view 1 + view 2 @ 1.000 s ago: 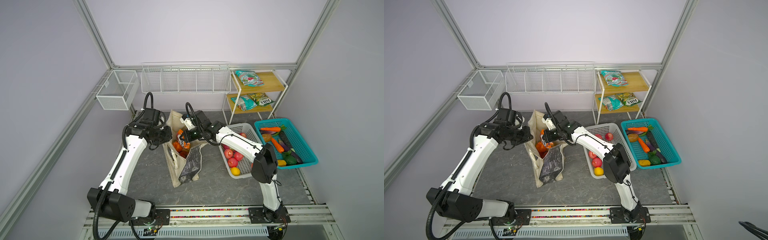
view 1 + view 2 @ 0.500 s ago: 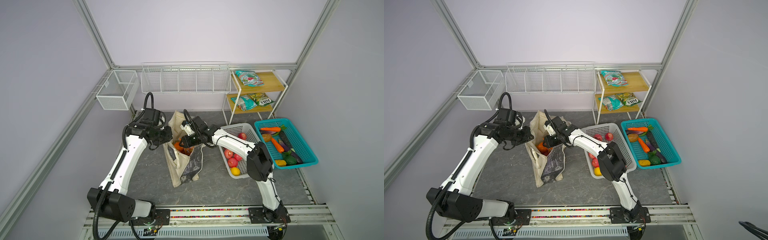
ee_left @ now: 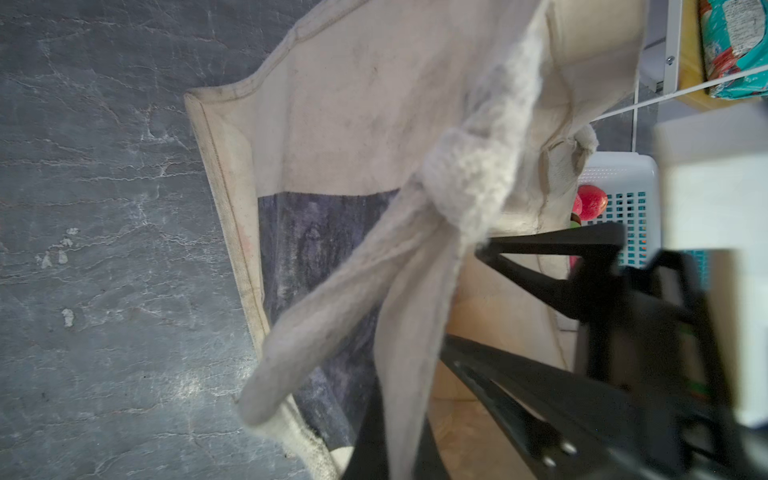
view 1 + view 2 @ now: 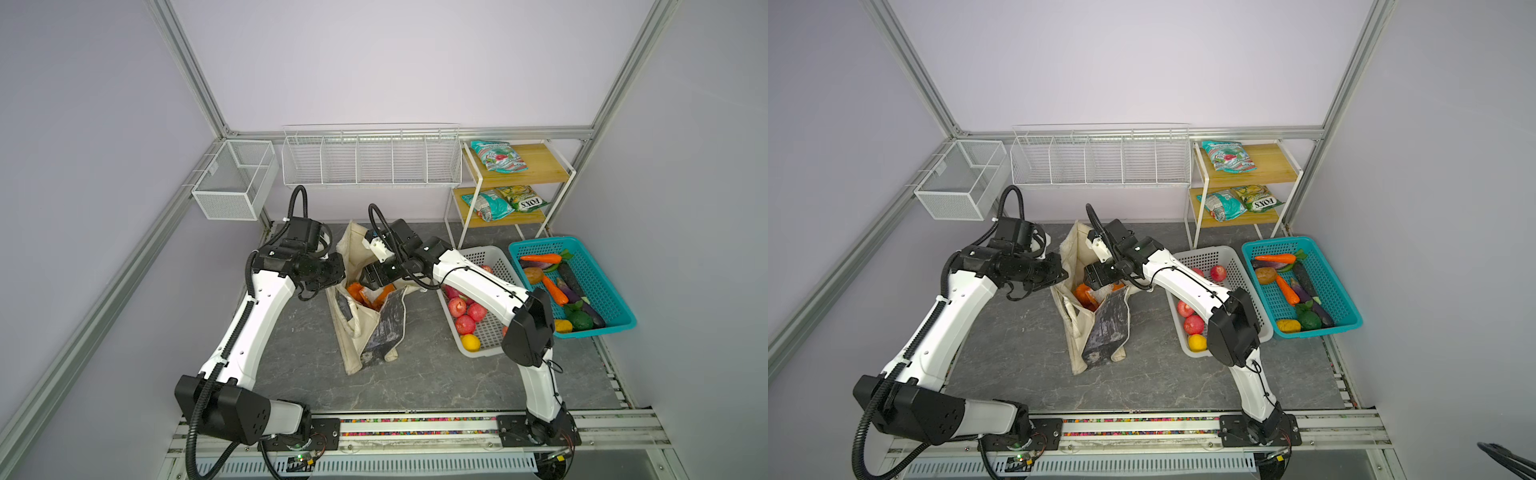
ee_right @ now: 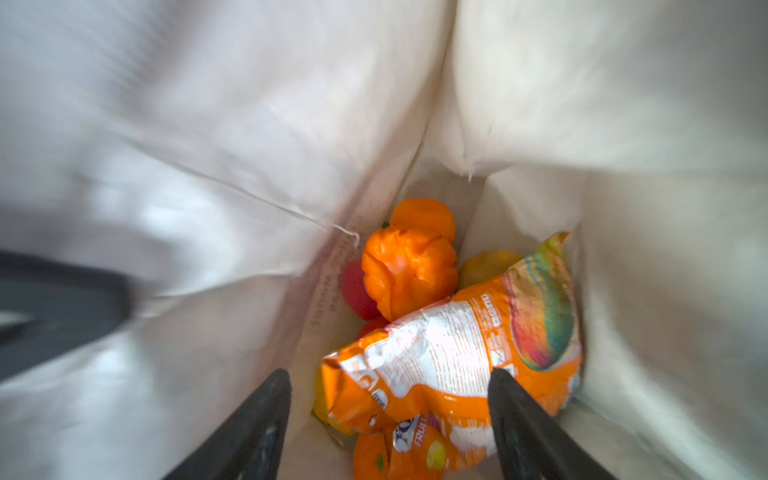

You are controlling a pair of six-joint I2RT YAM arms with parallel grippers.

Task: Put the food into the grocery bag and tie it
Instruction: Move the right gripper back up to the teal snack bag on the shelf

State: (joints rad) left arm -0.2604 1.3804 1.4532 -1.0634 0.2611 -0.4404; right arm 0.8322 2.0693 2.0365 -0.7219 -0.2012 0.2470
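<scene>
The grocery bag [image 4: 348, 332] sits near the middle of the dark stone-patterned surface [image 4: 303, 361], its mouth open upward and its dark grey panel [image 4: 386, 324] slumped toward the front. The left fingers [image 3: 511, 395] are pressed together at the bag's left rim, pinching its cream fabric. In the left wrist view a cloth band runs down between them, and a knotted strap handle [image 3: 469, 174] hangs close by. The right fingers [image 5: 257, 428] reach down into the bag's mouth and are spread apart. The orange snack packet [image 5: 453, 357] lies between and below their tips, and I cannot tell whether one tip touches it. Deeper in the bag sit an orange fruit [image 5: 409, 270], a red fruit [image 5: 355, 291] just beside it and a yellow fruit [image 5: 484, 266] partly under the packet. To the right of the bag in both top views, the white basket [image 4: 484, 251] holds red apples [image 4: 465, 324] and a round yellow toy [image 4: 470, 343] at its front corner, with the right arm crossing above it. Just beside it the teal basket [image 4: 598, 274] holds toy vegetables — carrots, aubergines, a potato. On the wooden shelf [image 4: 544, 166] at the back right lie teal snack packets [image 4: 498, 156].
</scene>
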